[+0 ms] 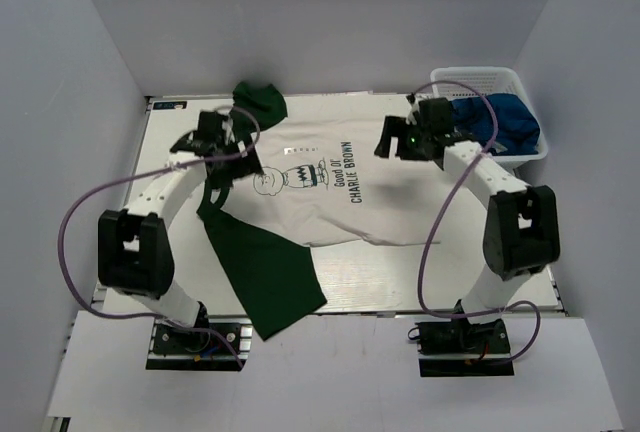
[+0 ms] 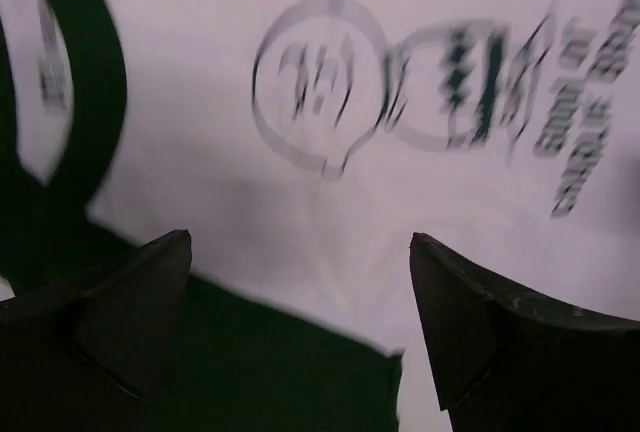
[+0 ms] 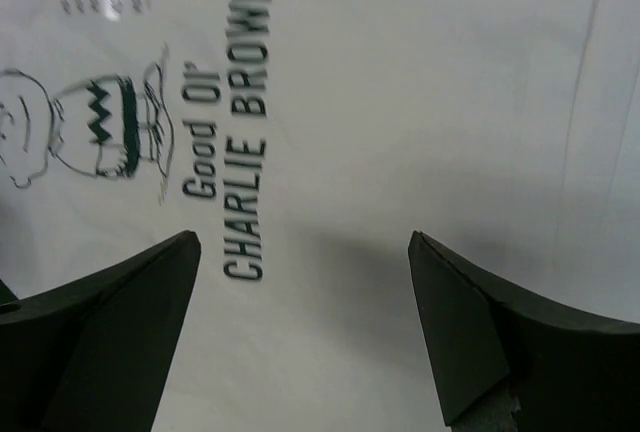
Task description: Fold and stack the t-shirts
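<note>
Grey walls are closing in a white surface [image 1: 370,282] on three sides, with the two arms reaching in from the 6 o'clock edge. Seen from above, a white t-shirt [image 1: 330,207] with dark green sleeves is lying spread flat across the middle of the surface, print side up. Its collar is pointing toward 9 o'clock and its hem toward 3 o'clock. One green sleeve [image 1: 265,272] is trailing toward 7 o'clock and reaching over the near edge, while the other sleeve [image 1: 262,102] is bunching up at 11 o'clock. The chest print [image 3: 245,122] is showing a cartoon figure beside the words "Good Ol' CHARLIE BROWN". At 1 o'clock a white mesh basket [image 1: 480,77] is sitting in the far corner, holding a crumpled blue shirt [image 1: 510,122]. The left fingers [image 2: 140,302] are standing wide apart with nothing between them, hovering over the shirt's collar end. There the dark green collar [image 2: 100,102] is curving at 10 o'clock in the left wrist view, which is blurring. The right fingers [image 3: 480,332] are likewise spreading wide and gripping nothing, hanging above the plain white cloth just past the lettering, toward the hem. Purple cables [image 1: 75,222] are looping out from both arms.
</note>
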`<action>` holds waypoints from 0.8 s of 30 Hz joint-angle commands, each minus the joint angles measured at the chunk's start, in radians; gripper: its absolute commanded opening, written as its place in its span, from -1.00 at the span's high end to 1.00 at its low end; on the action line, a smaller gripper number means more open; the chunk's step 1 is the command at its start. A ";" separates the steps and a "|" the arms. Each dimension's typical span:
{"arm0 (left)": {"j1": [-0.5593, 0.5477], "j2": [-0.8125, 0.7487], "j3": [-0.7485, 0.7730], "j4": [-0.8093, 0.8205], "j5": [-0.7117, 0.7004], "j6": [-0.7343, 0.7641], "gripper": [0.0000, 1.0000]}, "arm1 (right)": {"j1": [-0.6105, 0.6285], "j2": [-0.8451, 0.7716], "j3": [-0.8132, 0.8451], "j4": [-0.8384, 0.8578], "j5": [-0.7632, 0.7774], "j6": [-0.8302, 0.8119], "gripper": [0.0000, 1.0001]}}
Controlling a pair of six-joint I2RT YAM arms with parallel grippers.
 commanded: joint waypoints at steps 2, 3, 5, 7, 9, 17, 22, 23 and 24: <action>-0.039 -0.178 -0.288 -0.114 0.050 -0.131 -1.00 | -0.006 -0.114 -0.245 0.034 -0.002 0.103 -0.81; -0.052 -0.213 -0.364 -0.127 0.050 -0.156 -1.00 | -0.005 -0.128 -0.264 0.027 -0.017 0.116 -0.81; -0.062 -0.290 -0.481 -0.127 0.083 -0.180 -1.00 | 0.000 -0.136 -0.340 0.040 -0.028 0.134 -0.81; -0.072 -0.393 -0.553 -0.105 0.105 -0.223 -1.00 | -0.005 -0.127 -0.369 0.045 -0.031 0.166 -0.81; -0.082 -0.428 -0.641 -0.066 0.126 -0.251 -1.00 | -0.002 -0.107 -0.396 0.063 -0.031 0.179 -0.81; -0.121 -0.286 -0.718 -0.018 0.087 -0.380 -1.00 | -0.008 -0.041 -0.406 0.076 -0.020 0.211 -0.81; -0.121 -0.155 -0.707 -0.151 -0.036 -0.412 -1.00 | -0.009 -0.019 -0.408 0.063 0.009 0.220 -0.81; -0.121 -0.155 -0.698 -0.180 -0.050 -0.421 -1.00 | -0.015 -0.012 -0.406 0.056 0.024 0.216 -0.81; -0.121 -0.145 -0.684 -0.209 -0.064 -0.433 -1.00 | -0.011 -0.009 -0.405 0.051 0.046 0.214 -0.81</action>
